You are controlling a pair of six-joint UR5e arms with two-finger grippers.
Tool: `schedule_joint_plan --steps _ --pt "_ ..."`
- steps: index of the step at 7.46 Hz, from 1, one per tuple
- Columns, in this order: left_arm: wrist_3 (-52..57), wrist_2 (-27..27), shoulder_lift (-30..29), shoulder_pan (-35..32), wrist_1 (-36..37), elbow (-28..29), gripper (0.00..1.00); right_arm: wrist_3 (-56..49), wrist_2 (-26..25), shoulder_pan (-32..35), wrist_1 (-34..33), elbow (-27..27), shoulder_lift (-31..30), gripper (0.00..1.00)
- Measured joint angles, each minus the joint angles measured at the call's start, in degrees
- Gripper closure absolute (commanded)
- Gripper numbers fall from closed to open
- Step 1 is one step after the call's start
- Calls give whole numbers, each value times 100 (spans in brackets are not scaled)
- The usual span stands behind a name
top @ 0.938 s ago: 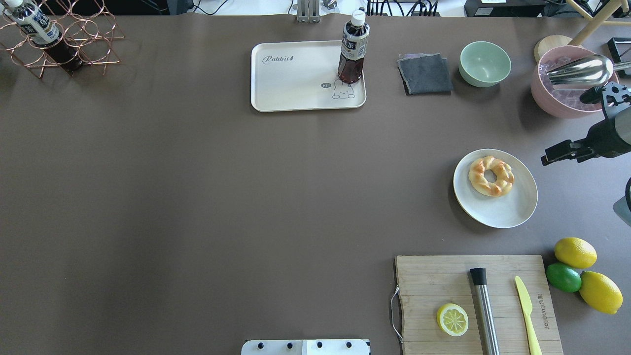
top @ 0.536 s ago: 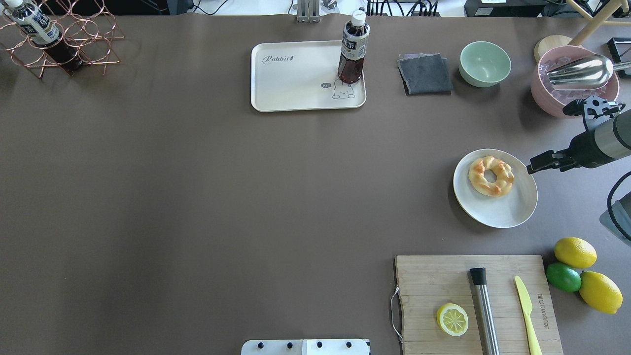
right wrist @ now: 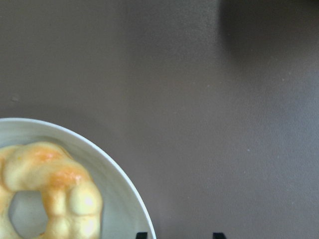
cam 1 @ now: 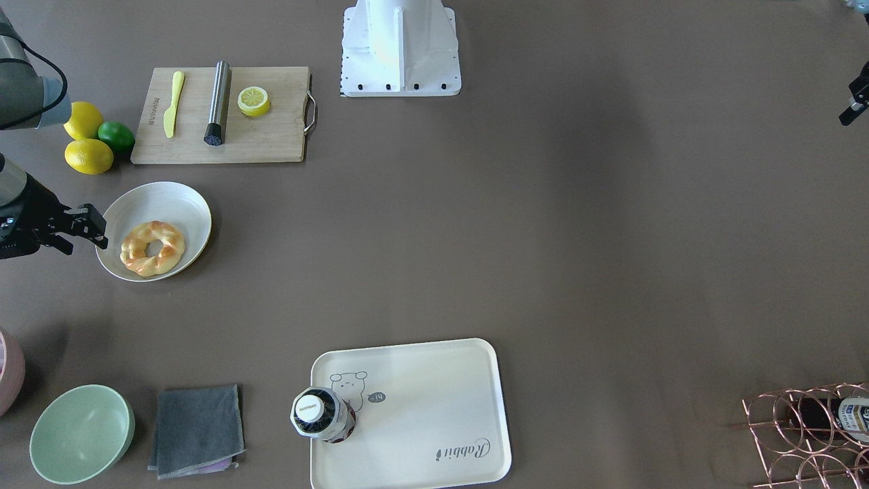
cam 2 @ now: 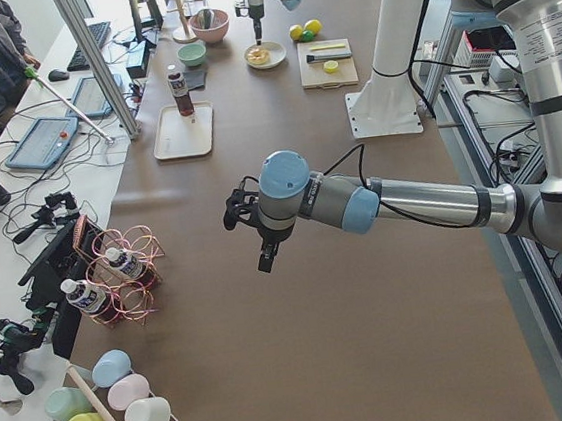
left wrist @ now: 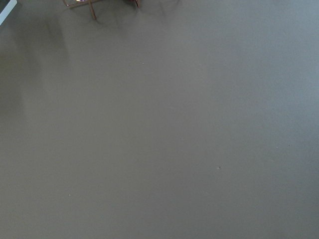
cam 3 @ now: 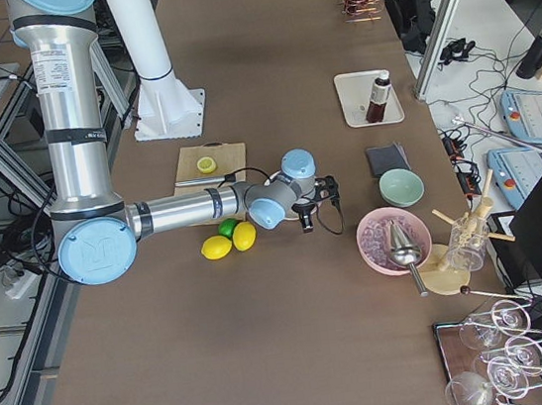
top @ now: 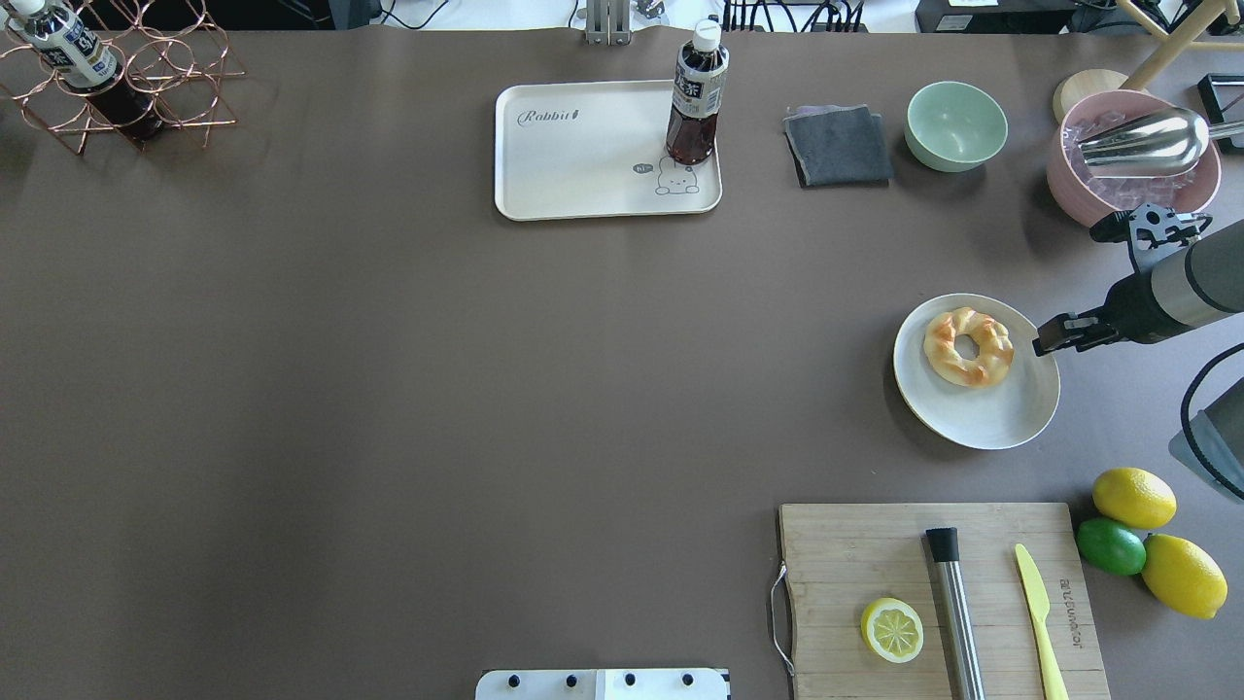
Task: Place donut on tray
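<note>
Golden-brown braided ring donut [right wrist: 47, 194] is cropped at the right wrist view's lower left. Of the black right gripper [right wrist: 179, 235], only the spread tips show; left gripper [cam 2: 265, 260] — cannot tell.

**Six Views, One Table**

Overhead looks down from behind the robot [cam 1: 400, 41]; front-facing looks steeply down from opposite. Both share the tray [top: 583, 165] and donut [top: 996, 355]. Side cameras look along the table [top: 389, 389] from each end. The right wrist camera hangs close over the plate [right wrist: 117, 184].

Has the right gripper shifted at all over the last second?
Yes. In the overhead view the right gripper has moved left toward the white plate, now reaching its right rim.
</note>
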Motion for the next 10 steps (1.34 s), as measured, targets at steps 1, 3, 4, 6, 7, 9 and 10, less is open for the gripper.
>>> schedule_joint_plan --steps 1,3,4,6,7,9,10 --pt "0 -1 2 0 0 -1 3 2 -5 -16 1 12 -2 98" --pt "4 -8 5 0 -4 8 3 7 -11 -53 1 20 12 100" --pt "6 -9 9 0 -7 10 3 10 -10 -71 -2 27 31 100" --pt "-115 -17 -33 14 4 -17 3 12 14 -84 -5 92 123 100" --pt "-389 -44 -129 63 11 -27 4 16 35 -83 -17 184 216 100" --pt "-1559 -132 -540 527 -2 -84 4 333 53 -86 -66 290 597 100" --pt "-2194 -116 -821 880 -6 -100 4 739 57 -120 -77 322 842 100"
